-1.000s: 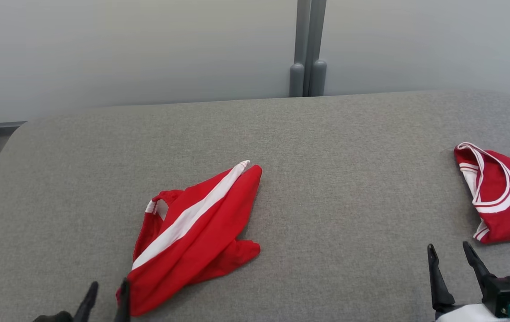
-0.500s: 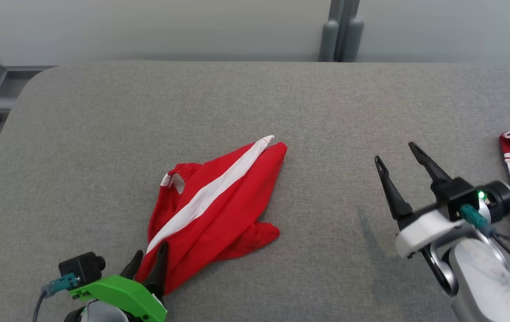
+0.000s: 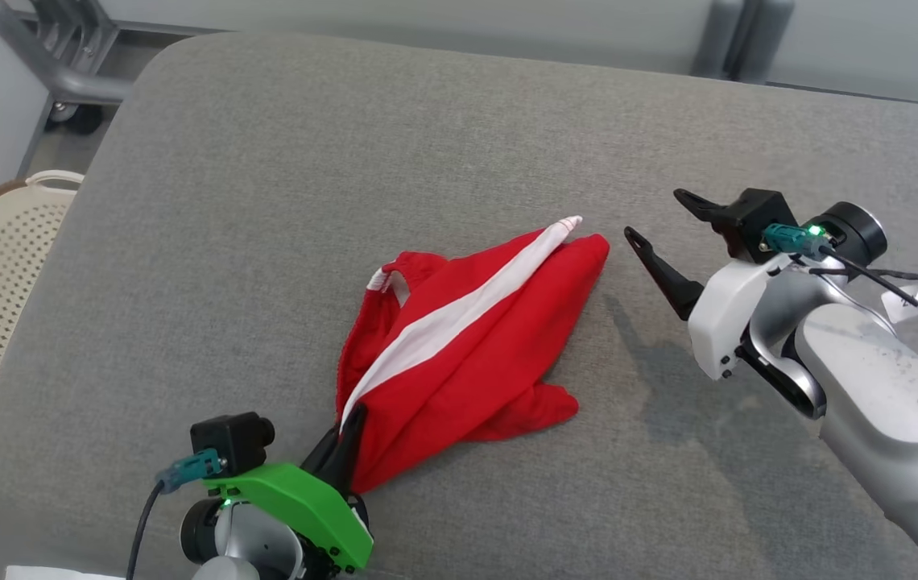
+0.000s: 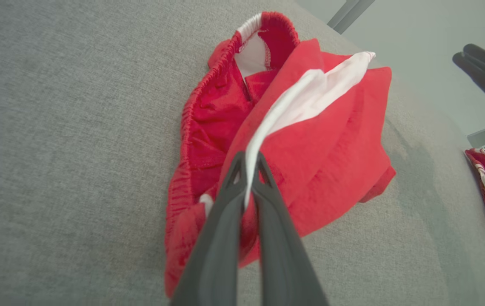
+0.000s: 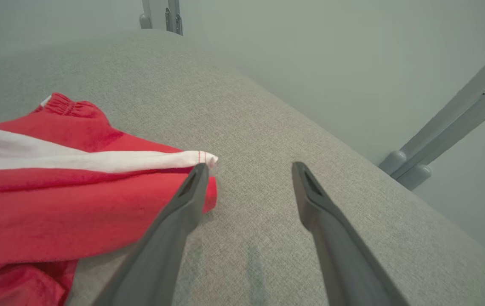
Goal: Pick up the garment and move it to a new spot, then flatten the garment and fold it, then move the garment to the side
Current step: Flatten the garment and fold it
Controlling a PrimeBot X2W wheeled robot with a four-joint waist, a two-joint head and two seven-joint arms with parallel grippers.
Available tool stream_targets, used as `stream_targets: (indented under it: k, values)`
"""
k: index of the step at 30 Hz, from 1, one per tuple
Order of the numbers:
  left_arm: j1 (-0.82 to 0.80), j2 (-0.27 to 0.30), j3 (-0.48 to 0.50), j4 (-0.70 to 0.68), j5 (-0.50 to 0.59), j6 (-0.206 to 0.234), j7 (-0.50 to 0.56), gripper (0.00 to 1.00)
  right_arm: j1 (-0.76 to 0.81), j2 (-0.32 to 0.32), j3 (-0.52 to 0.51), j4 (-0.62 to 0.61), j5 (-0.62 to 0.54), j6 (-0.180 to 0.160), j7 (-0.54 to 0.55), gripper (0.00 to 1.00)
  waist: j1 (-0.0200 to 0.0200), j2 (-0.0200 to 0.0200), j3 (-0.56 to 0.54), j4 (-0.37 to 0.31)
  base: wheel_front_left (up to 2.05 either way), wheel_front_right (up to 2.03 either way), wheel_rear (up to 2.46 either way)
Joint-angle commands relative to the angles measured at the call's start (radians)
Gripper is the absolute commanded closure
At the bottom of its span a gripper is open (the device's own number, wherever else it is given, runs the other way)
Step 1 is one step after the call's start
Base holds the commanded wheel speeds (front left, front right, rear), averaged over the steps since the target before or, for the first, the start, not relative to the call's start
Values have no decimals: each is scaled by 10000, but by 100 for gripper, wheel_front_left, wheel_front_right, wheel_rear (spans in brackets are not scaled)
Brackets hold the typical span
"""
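Red garment (image 3: 475, 346): we judged it limp; left gripper (image 3: 353, 419) clamped its near corner; right gripper (image 3: 653, 213), spread, suited far tip.

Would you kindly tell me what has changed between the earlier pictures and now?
The left end effector has shut on the near corner of the red shorts, where it earlier stood open. The right end effector has advanced toward the shorts' far tip, jaws open. The head view itself has shifted too. The shorts keep their crumpled shape and place on the grey pad.
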Motion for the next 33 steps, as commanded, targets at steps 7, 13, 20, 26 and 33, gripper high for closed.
stream_targets:
  k: [7, 13, 20, 26, 33]
  values:
    - [-201, -58, -202, -190, 157, -83, -120, 100, -809, -254, 1270, 743, 1009, -13, -79, 0, 0, 0, 269, 773, 0, 0, 0]
    - [-266, -98, -406, -198, 155, -140, -147, 100, -1324, -22, 2068, 1441, 1706, -14, -325, 0, 0, 0, 390, 948, 0, 0, 0]
    - [-425, -175, -577, -148, 113, -185, -231, 100, -1822, 341, 2798, 2248, 2081, -14, -529, 0, 0, 0, 514, 1086, 0, 0, 0]
    - [-623, -219, -768, -38, 69, -235, -237, 100, -2180, 615, 3231, 3038, 2407, -14, -831, 0, 0, 0, 628, 1246, 0, 0, 0]
    - [-791, -181, -771, 56, -12, -273, -253, 100, -2365, 772, 3659, 3507, 2845, -14, -1006, 51, 0, 0, 693, 1267, 0, 0, 0]
